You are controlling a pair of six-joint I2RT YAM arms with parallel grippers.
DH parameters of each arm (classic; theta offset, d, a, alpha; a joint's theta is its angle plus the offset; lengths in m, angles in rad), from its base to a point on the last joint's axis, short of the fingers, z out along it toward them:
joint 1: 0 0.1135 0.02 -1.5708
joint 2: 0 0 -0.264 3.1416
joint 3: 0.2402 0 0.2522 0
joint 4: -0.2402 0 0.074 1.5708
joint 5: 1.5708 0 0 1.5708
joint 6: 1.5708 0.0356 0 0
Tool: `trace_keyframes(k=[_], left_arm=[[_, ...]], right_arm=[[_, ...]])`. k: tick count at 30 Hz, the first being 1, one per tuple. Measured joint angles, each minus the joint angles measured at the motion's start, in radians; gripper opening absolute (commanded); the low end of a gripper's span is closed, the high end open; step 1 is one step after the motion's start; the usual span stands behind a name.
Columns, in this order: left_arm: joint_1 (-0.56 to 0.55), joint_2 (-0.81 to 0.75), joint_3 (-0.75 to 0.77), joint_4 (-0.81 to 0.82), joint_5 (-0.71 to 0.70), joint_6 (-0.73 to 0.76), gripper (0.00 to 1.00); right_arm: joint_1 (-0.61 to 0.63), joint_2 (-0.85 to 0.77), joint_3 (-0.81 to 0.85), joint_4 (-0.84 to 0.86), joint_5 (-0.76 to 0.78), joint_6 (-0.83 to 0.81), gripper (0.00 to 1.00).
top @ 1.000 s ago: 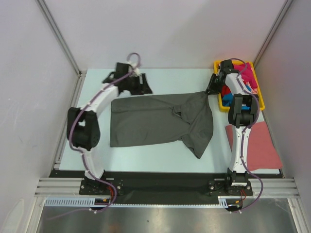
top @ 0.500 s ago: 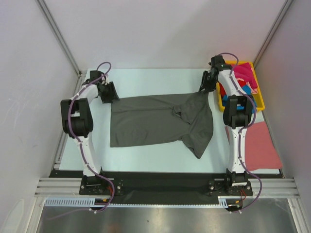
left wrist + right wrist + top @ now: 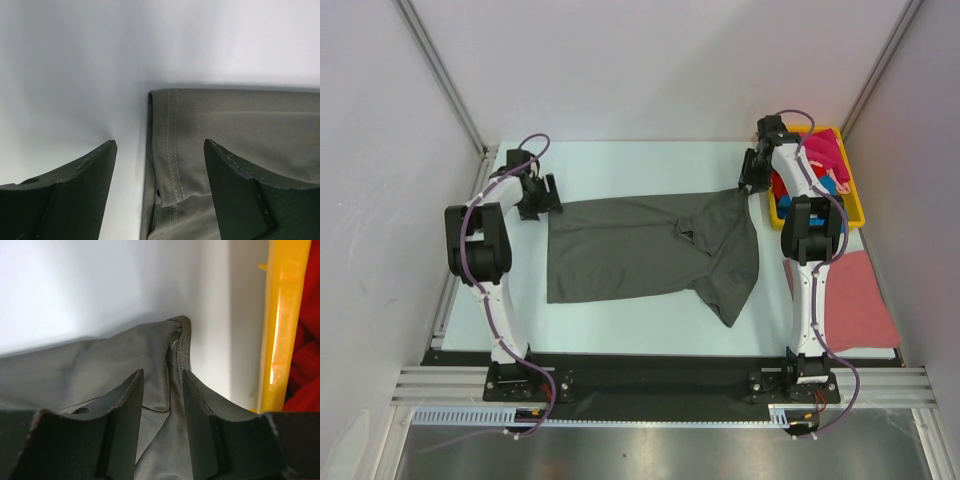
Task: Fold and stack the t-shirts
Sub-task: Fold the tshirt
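Note:
A large dark grey t-shirt (image 3: 650,250) lies spread across the table, with its right side folded over. My left gripper (image 3: 542,197) sits at the shirt's far left corner. In the left wrist view it (image 3: 160,145) is open, with the jaws wide on either side of the stitched hem corner (image 3: 172,150). My right gripper (image 3: 748,185) is at the far right corner. In the right wrist view it (image 3: 162,372) has narrowed jaws around a raised fold of grey cloth (image 3: 175,345), with a gap still showing. A salmon-pink shirt (image 3: 865,300) lies flat at the right.
A yellow plastic tray (image 3: 856,207) stands at the far right and holds bunched shirts, magenta (image 3: 825,150) on top. Its rim (image 3: 282,315) shows just right of my right gripper, with red cloth (image 3: 305,365) behind it. White walls enclose the table.
My left arm swung from the far middle to the shirt's far left corner. My right gripper stayed at the shirt's far right corner.

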Motion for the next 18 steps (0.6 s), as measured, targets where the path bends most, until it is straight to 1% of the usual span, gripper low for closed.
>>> trace_keyframes(k=[4,9,12,15,16,18], left_arm=[[0.000,0.014,0.033,-0.011,0.022,0.003,0.72],[0.000,0.046,0.066,-0.019,0.029,0.003,0.71],[0.000,0.063,0.089,-0.021,0.032,0.002,0.66],[0.000,0.080,0.109,-0.019,0.038,-0.005,0.55],[0.000,0.085,0.115,-0.015,0.045,-0.005,0.47],[0.002,0.095,0.121,-0.005,0.060,-0.015,0.36]], right_arm=[[-0.001,0.000,0.002,-0.002,0.011,0.000,0.43],[-0.008,0.019,0.046,-0.008,0.005,0.001,0.42],[-0.014,0.024,0.046,-0.008,0.002,0.000,0.42],[-0.019,0.036,0.046,-0.003,-0.004,-0.003,0.41],[-0.019,0.043,0.046,-0.002,-0.005,-0.007,0.41],[-0.022,0.053,0.046,-0.002,-0.005,-0.011,0.39]])
